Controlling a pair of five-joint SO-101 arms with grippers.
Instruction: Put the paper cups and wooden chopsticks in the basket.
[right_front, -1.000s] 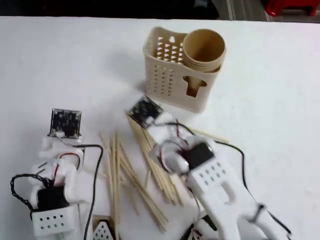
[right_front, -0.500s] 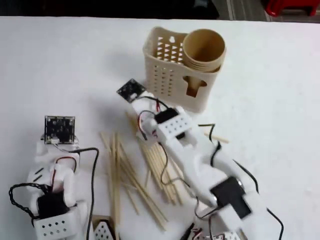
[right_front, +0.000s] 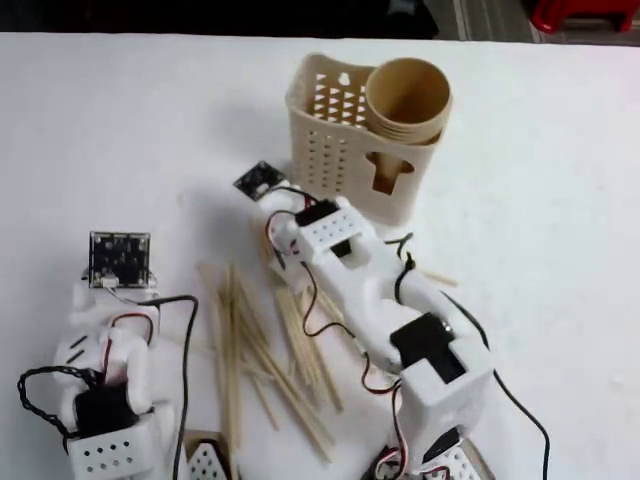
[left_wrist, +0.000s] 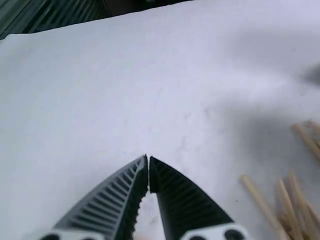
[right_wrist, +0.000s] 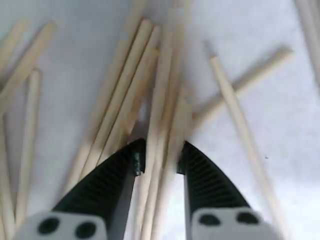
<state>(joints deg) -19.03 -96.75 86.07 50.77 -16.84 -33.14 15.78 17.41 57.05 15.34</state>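
Observation:
A cream perforated basket (right_front: 335, 170) stands at the table's far middle, with stacked paper cups (right_front: 405, 95) inside it. Wooden chopsticks (right_front: 250, 345) lie scattered on the white table in front of it. My right arm (right_front: 360, 270) stretches over the pile, its wrist just left of the basket's near corner. My right gripper (right_wrist: 160, 152) is down on the table, and its fingers (right_wrist: 197, 185) pinch a small bundle of chopsticks (right_wrist: 165, 100) that still lies flat. My left arm (right_front: 105, 350) rests at the near left. My left gripper (left_wrist: 148, 160) is shut on nothing above bare table, with chopstick ends (left_wrist: 280, 200) beside it.
Black and red cables (right_front: 185, 330) loop around both arms. The table's far edge (right_front: 200, 35) runs behind the basket, with dark floor beyond. Bare table lies to the right of the basket and at the far left.
My right arm has stretched out from the near side toward the basket and dropped its gripper onto the chopstick pile. My left arm has drawn back slightly toward the near edge.

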